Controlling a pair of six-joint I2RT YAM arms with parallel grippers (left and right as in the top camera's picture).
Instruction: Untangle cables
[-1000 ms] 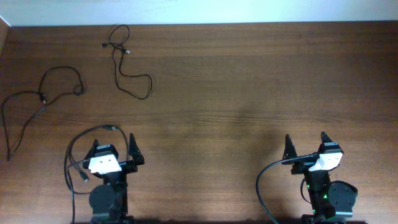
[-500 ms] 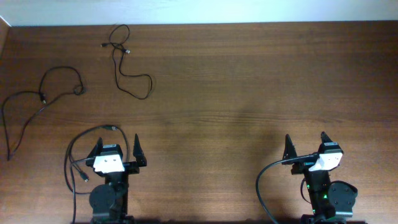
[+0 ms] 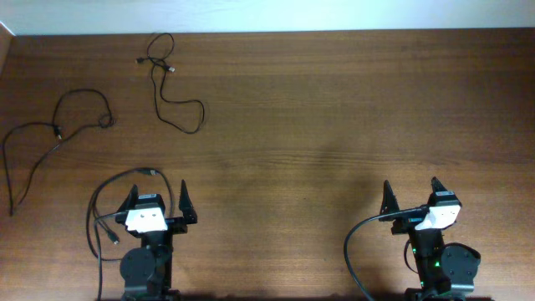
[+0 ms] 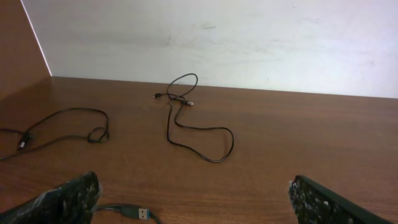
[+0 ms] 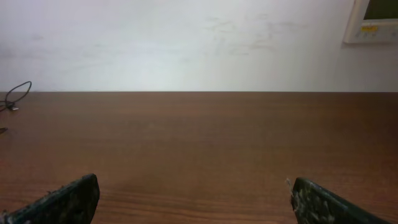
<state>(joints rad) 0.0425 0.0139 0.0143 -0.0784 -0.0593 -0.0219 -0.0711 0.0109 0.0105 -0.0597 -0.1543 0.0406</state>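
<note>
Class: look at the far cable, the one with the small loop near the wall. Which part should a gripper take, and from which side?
Probably the far cable's wide lower bend, the part nearest the left gripper. There a single strand lies flat on bare table, away from the crossing and plug ends at its far end. Come straight down, fingers straddling the strand.

We're seeing the left cable (image 3: 56, 130) lying by the left edge of the table (image 3: 334, 100). The back cable (image 3: 154, 79) is lying right of it, nearer the wall, and the front cable (image 3: 94, 201) is looping just left of the left gripper (image 3: 157, 194). The right gripper (image 3: 410, 186) is sitting front right, well apart from all three.
</note>
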